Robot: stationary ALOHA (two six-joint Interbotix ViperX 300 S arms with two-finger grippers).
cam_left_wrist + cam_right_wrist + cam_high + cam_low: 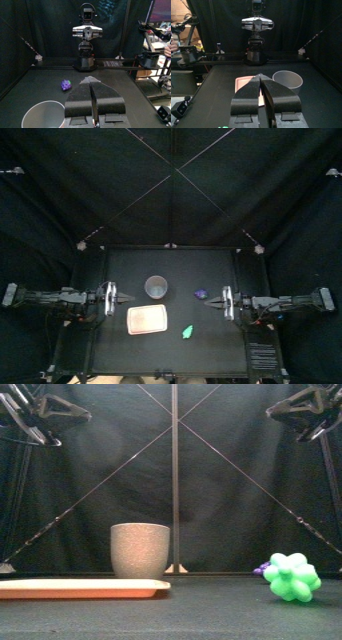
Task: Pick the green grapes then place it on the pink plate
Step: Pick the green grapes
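Top view: green grapes (187,332) lie at the desk (214,268) front, near the plate (146,318); left pincer (107,298) and right pincer (225,300) wait at the sides.
Front view: purple grapes (263,568) sit just behind; risk of seizing the wrong bunch, or the knobbly toy rolling.
Left wrist view: left pincer (92,81) closed, empty.
Right wrist view: right pincer (262,76) closed, empty; must open first.
Writing: none legible.

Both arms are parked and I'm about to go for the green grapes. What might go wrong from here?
The purple grapes lie behind the green grapes on the same side, so a loose approach might grab or knock the wrong bunch. The grey cup stands right behind the pink plate; an overshooting carry could clip it. The right gripper looks shut and must open first.
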